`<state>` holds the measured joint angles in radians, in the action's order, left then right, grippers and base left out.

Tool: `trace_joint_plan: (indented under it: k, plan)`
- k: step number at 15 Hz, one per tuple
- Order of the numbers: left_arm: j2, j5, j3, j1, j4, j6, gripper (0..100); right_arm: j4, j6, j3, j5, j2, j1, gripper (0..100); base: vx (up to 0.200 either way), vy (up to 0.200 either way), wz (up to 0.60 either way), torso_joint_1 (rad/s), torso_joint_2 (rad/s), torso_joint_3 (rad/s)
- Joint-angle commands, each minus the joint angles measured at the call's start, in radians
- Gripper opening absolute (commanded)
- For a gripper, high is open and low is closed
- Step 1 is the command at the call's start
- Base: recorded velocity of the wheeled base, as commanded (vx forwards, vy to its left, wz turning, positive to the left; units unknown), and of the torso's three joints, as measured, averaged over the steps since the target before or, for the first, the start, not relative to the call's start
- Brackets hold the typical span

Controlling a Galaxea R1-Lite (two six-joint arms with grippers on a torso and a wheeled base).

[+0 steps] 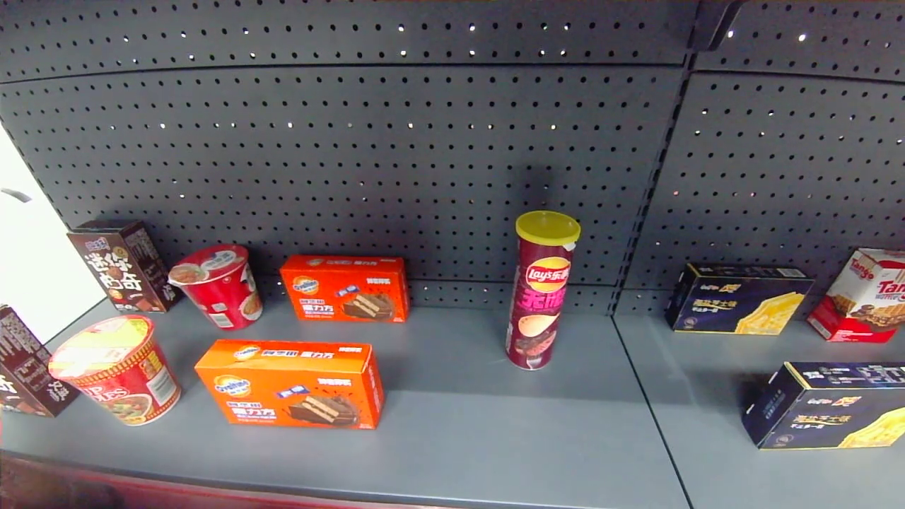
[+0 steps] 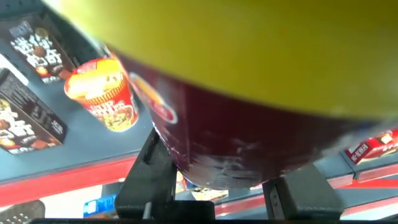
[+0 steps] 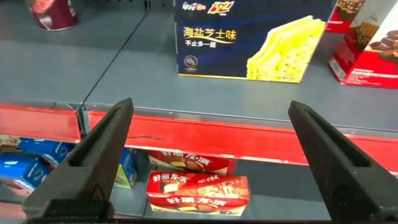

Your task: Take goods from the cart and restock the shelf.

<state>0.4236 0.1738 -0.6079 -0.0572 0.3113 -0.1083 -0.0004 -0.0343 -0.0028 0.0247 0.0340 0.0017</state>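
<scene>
My left gripper [image 2: 224, 183] is shut on a dark red chips can [image 2: 249, 118] with a yellow lid, held close in front of the left end of the shelf. A matching chips can [image 1: 541, 290] stands upright mid-shelf on the grey shelf board [image 1: 459, 424]. My right gripper [image 3: 209, 109] is open with nothing between its fingers. It hangs just in front of the red shelf edge [image 3: 205, 134], below a navy cracker box [image 3: 249, 37].
Left on the shelf stand two orange wafer boxes [image 1: 293, 382], two red noodle cups [image 1: 117, 367] and brown boxes [image 1: 124, 265]. Right of the divider are navy boxes [image 1: 739, 297] and a red-white box [image 1: 866, 293]. Bare board lies around the standing can. A lower shelf holds snack boxes [image 3: 199, 186].
</scene>
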Motion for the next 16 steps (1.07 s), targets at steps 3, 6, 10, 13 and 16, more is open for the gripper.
trace_joint_plan:
  k: [3, 6, 10, 13, 16]
  plan:
    - [0.099, 0.069, -0.050, -0.009, -0.014, -0.050, 0, 0.002, 0.005, 0.001, 0.008, 0.000, 0.014, 100, 0.000, 0.000, 0.00, 0.000, 0.00, 0.000]
    - [0.150, 0.208, -0.055, -0.009, -0.017, -0.053, 0, 0.002, 0.028, 0.001, 0.006, 0.006, 0.018, 100, 0.000, 0.000, 0.00, 0.000, 0.00, 0.000]
    - [0.238, 0.269, -0.061, -0.009, -0.017, -0.057, 0, -0.039, 0.037, -0.330, 0.047, 0.259, 0.049, 100, 0.000, 0.000, 0.00, 0.000, 0.00, 0.000]
    - [0.273, 0.274, -0.061, -0.018, -0.020, -0.062, 0, -0.050, -0.055, -0.408, 0.011, 0.475, 0.271, 100, 0.000, 0.000, 0.00, 0.000, 0.00, 0.000]
    - [0.274, 0.274, -0.058, -0.039, -0.031, -0.060, 0, -0.087, -0.110, -0.611, 0.038, 0.750, 0.434, 100, 0.000, 0.000, 0.00, 0.000, 0.00, 0.000]
